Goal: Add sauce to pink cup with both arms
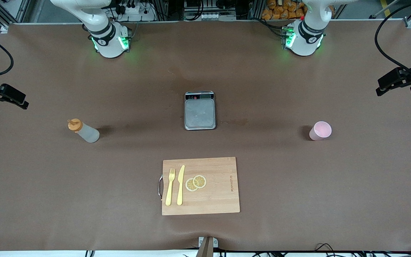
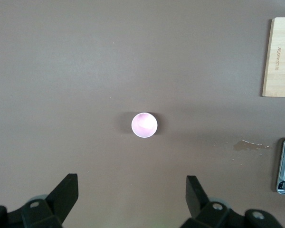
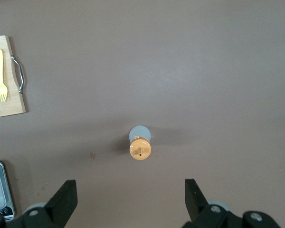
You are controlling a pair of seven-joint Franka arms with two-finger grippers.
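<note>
In the front view, the sauce [image 1: 83,130] stands on the counter [image 1: 48,185] toward the right arm's end, the pink cup [image 1: 320,130] toward the left arm's end, well apart; nothing is grasped yet, so I judge the task is at its start.

In the left wrist view, the left claw [image 2: 132,190] is spread wide, high over the cup [image 2: 144,125].

In the right wrist view, the right claw [image 3: 130,192] is spread, high over the sauce [image 3: 140,145]. Next, each claw probably must descend to grasp.
</note>
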